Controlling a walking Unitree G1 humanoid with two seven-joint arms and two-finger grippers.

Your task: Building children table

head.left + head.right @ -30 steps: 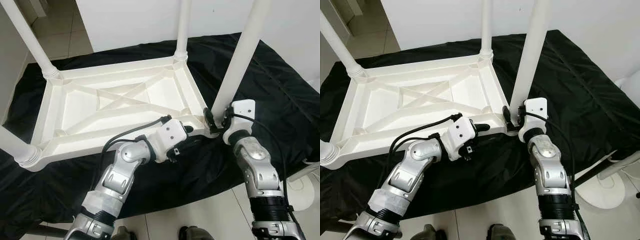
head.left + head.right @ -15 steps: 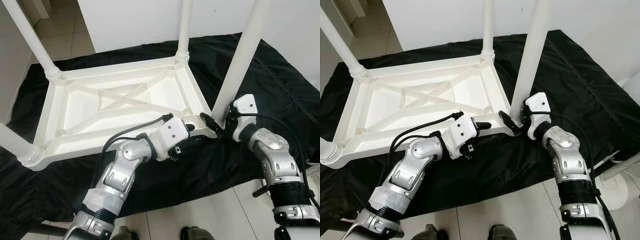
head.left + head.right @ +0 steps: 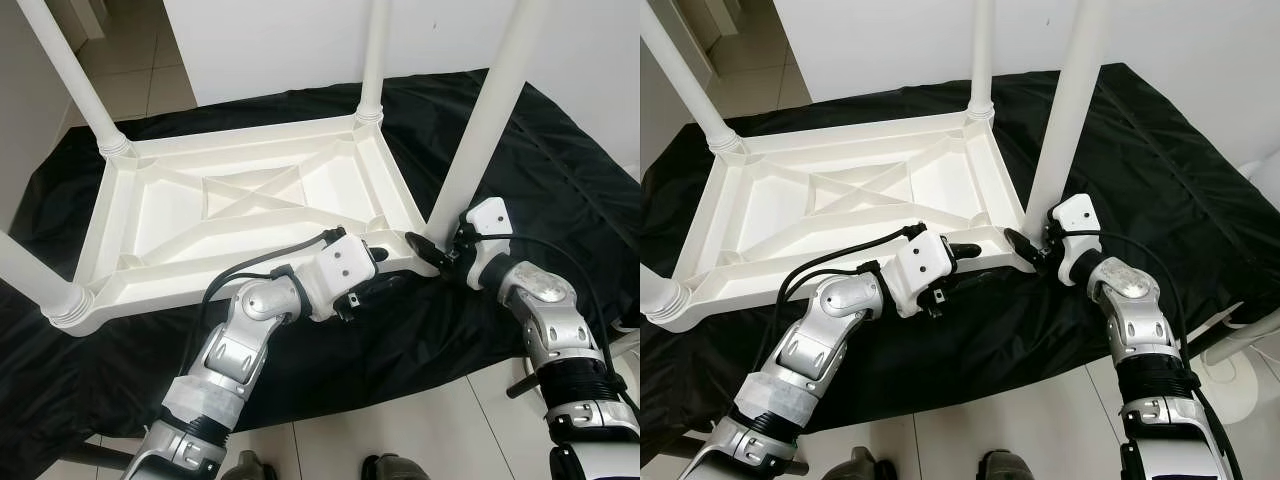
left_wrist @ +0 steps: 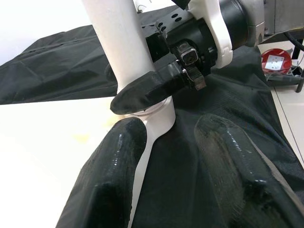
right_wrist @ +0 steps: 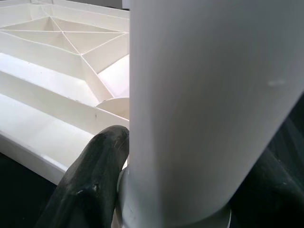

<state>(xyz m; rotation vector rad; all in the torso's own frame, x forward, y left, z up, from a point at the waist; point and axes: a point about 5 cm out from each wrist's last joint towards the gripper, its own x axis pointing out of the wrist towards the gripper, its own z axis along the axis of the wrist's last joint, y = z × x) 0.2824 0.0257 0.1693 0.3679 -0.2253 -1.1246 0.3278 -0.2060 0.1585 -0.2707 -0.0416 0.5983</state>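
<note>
Four legs stand in the upturned table; my right gripper, swung round to the right since a second ago, clasps the near-right leg; my left gripper hovers released beside that corner.

White plastic kids' table upside down on black cloth, 4 legs up; near-right leg prob. seated.

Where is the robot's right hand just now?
The right hand is at the upturned table's near right corner, its fingers around the base of that leg.
</note>
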